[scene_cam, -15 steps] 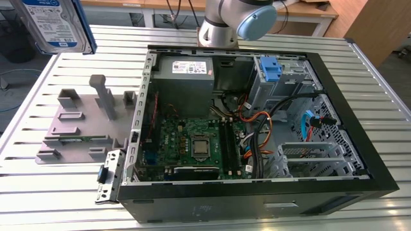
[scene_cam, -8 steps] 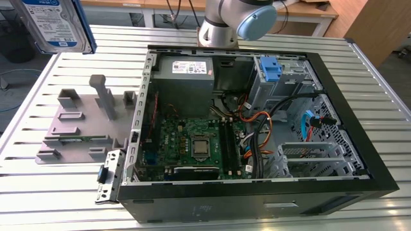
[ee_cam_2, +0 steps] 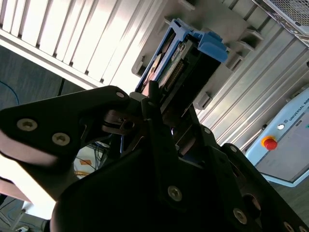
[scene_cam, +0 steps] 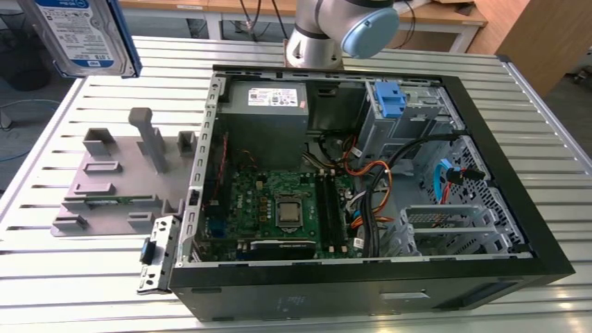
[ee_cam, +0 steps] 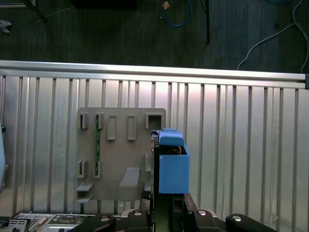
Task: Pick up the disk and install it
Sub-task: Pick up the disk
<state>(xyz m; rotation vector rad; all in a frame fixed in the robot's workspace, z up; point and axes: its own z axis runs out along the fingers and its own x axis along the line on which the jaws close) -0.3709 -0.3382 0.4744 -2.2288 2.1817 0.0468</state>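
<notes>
Item: the disk (scene_cam: 79,35), one unit, silver rectangular hard drive. Location: it is hanging high in the air at the exterior view's left, above the slatted metal table (scene_cam: 93,277) and the grey fixture tray (scene_cam: 102,201), well apart from the open computer case (scene_cam: 518,229). Holder: the gripper (ee_cam_2: 171,113) is clenching the disk by its upper end, black fingers (ee_cam_2: 159,125) pressing on opposite faces, as the second wrist view is showing. Step in hand, by judgement: the carry after pickup, with the disk not yet installed. Handling notes: the grip is sitting at one end only, so the free end is acting as a lever; a firm clamp and slow, smooth travel are looking advisable. The disk is wanting an edge-true attitude, squared to the drive cage (scene_cam: 434,104), and a path clearing the case wall and the loose cables (scene_cam: 379,180) beside the motherboard (scene_cam: 277,208). Appearance: a white-and-blue label is covering the broad face in the exterior view; a blue plastic bracket (ee_cam: 173,169) is framing the body, ending in a raised tab (ee_cam_2: 212,48); a row of connector pins (ee_cam_2: 175,72) is showing along the exposed end. Condition: no damage is showing.
</notes>
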